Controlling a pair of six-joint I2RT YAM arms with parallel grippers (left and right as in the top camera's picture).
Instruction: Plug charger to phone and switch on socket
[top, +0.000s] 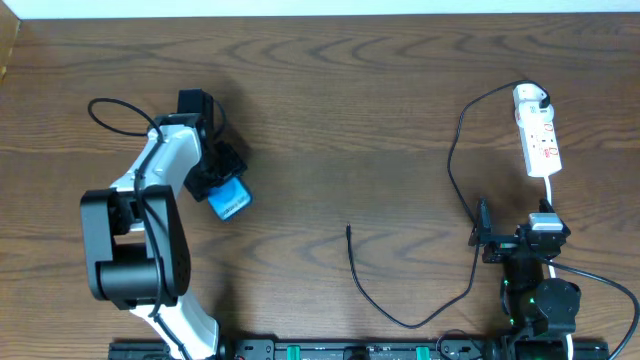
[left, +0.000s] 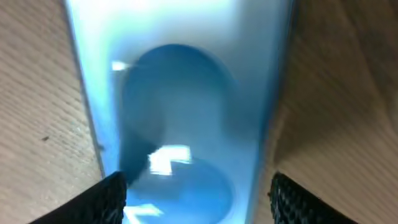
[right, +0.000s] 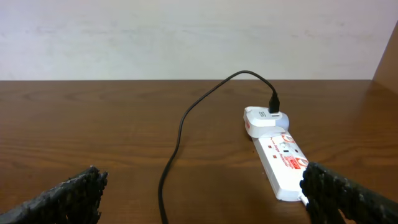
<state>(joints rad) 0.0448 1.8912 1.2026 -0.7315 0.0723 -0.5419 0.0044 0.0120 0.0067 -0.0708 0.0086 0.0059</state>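
Judging the risks from here, we start with the left fingers (left: 106, 199). They look to be grasping the phone (left: 180, 106) across its width, its long edges meeting both pads, though the wrist view is too blurred to show how firm that hold is. A slim, smooth body pinched by its edges could slip or swing, and we think any tilt would throw off the port when the plug arrives. Squeezing harder might press a side button.

The right fingers (right: 68, 196) stand spread wide and grasp nothing. The charger (right: 180, 127) runs forward below them to its white plug (right: 264, 118), seated in the end of the socket (right: 283, 162) just ahead of the right-hand finger. The plug tip (top: 348, 231) lies loose on the tabletop (top: 350, 100), well apart from both pairs of fingers.

Closing where the right fingers are now would catch only air, not the cable or its tip. Hauling on the cable mid-length could tug the white plug loose or drag the light socket. The tip is small and thin, so a skewed pickup would likely jam at the port. We cannot tell whether the switch is already on.
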